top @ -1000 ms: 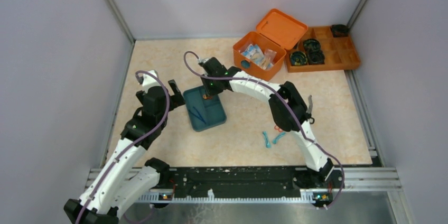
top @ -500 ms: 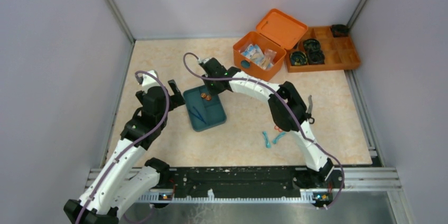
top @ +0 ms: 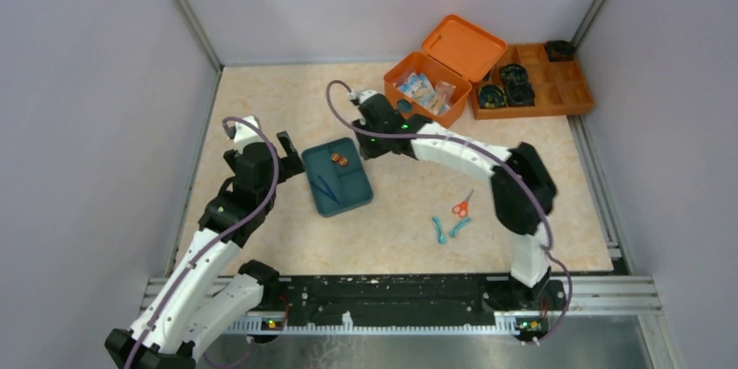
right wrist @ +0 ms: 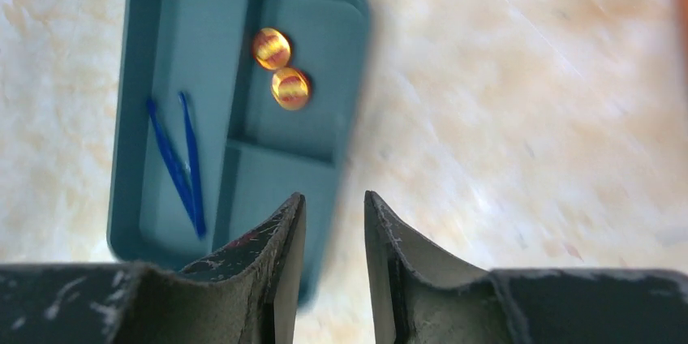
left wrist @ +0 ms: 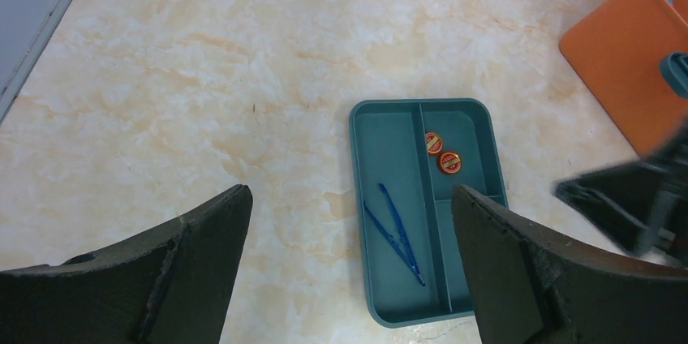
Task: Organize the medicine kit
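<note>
Two tins, tweezers in teal tray; packets in medicine kit.

The left black two-finger gripper has its jaws spread wide with nothing between them. The white left arm is bent at the elbow and reaches forward. The right black two-finger gripper points downward, its jaws a narrow gap apart and empty. The white right arm arcs forward and to the left.
</note>
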{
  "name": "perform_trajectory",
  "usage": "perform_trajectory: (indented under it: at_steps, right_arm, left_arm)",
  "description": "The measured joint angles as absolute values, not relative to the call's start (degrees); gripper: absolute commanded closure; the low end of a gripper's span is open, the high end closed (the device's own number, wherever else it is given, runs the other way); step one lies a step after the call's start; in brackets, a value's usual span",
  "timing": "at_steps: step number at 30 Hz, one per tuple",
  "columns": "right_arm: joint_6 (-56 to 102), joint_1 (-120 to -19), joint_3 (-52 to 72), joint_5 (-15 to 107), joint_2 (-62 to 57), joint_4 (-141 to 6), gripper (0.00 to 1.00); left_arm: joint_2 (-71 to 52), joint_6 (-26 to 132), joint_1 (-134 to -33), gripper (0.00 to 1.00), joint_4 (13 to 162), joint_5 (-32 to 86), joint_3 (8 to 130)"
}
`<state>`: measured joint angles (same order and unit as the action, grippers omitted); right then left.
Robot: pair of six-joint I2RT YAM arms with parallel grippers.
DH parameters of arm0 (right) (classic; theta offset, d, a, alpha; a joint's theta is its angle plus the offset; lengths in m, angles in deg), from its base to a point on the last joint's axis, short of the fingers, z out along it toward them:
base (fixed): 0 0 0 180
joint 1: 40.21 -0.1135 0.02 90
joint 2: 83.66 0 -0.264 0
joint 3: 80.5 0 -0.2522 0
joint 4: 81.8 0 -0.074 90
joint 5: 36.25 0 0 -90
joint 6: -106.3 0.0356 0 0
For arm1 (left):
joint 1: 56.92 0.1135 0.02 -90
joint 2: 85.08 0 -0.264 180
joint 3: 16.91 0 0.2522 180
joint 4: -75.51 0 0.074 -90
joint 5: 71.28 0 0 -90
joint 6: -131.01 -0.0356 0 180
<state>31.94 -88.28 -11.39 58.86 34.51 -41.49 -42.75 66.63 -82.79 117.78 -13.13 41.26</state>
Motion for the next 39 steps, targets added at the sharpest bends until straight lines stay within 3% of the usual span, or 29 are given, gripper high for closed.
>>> perform_trajectory:
  at_steps: [6,13,18,22,32,39]
  right_arm:
    - [39.0,-79.98,15.52,60.91,8.02,-47.88,0.64]
    - [47.48,-56.11,38.6,63.07,-8.36,-48.64,0.57]
    - [47.98,-46.32,41.57,63.51,-10.13,-45.49,0.46]
    - [46.89,-42.6,41.57,64.45,-9.69,-45.23,0.43]
    - [41.64,-38.64,39.06,65.7,0.56,-44.4,0.44]
    - [40.4,-37.27,37.6,65.28,4.1,-44.71,0.54]
  left_arm:
    - [-42.75,66.63,-82.79,0.01,117.74,-12.83,41.26]
    - [-42.58,66.61,-82.79,0.01,117.54,-12.17,41.26]
    - [-42.36,66.59,-82.79,0.01,117.54,-11.67,41.26]
    - [-42.38,66.57,-82.79,0.01,117.52,-11.38,41.26]
    - [-42.34,66.39,-82.79,0.01,117.24,-10.16,40.91]
    - [-42.34,66.37,-82.79,0.01,117.08,-9.77,40.91]
